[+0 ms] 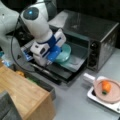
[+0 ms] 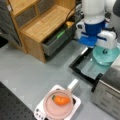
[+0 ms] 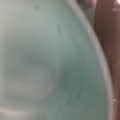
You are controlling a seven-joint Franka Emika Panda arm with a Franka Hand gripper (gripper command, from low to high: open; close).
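Centrally in one front view and at the upper right of the other, a white and blue robot arm reaches down to a pale green plate (image 1: 63, 53) that sits over the open door (image 1: 72, 65) of a dark toaster oven (image 1: 96, 37). Its gripper (image 1: 51, 58) is right at the plate's near edge, touching or almost touching it; whether the claw is open or closed on the rim cannot be told from these views. In a front view the same plate (image 2: 106, 55) lies at the right edge of the frame, just below the gripper (image 2: 105, 51), with the oven door (image 2: 86, 67) spread beneath it. The wrist view is almost wholly filled by the plate's (image 3: 50, 62) smooth green inside, its curved rim running down the right of the frame.

Well apart from the plate, at the lower right of a front view, a pink pan (image 1: 107, 91) holding an orange carrot-like toy (image 1: 106, 87) rests on a small white stove (image 1: 100, 98). A wooden cabinet (image 1: 22, 92) fills the lower left, and a grey drawer (image 2: 56, 41) stands open at its side.
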